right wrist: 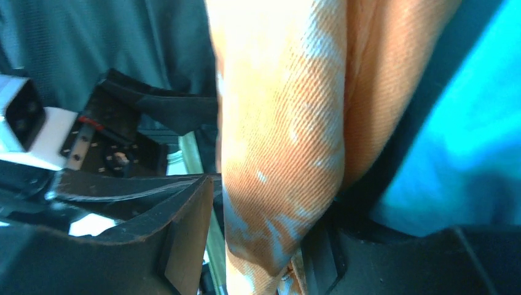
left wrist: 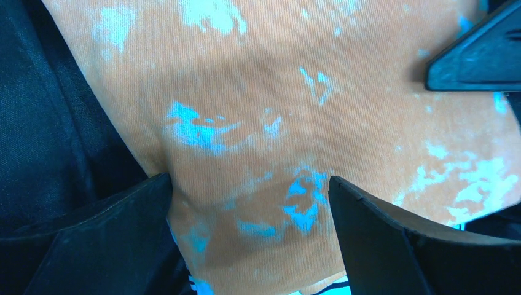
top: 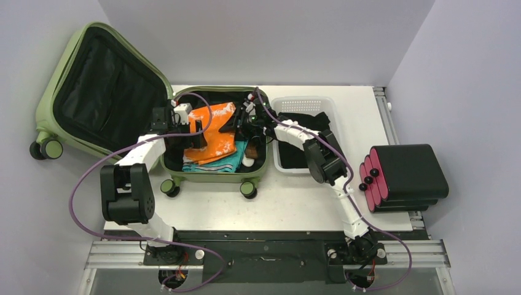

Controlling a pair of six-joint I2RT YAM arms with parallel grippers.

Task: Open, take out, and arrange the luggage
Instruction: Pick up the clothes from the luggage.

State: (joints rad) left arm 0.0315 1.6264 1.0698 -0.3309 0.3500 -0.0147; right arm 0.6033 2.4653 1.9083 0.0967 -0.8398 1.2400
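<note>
Olive-green luggage (top: 212,177) lay open on the table, so opening was done. Orange cloth (top: 215,138) and teal clothes (top: 224,163) remained inside, unpacking unfinished. My left gripper (left wrist: 249,190) gaped wide over the cloth; my right gripper (right wrist: 270,233) pinched its fold.

Top cam sits high behind the arm bases, looking down on the whole table (top: 295,203) and the luggage (top: 212,177). Both wrist cams are shoved right up against the orange cloth (top: 222,142) inside it, so that cloth's what all three share.
</note>
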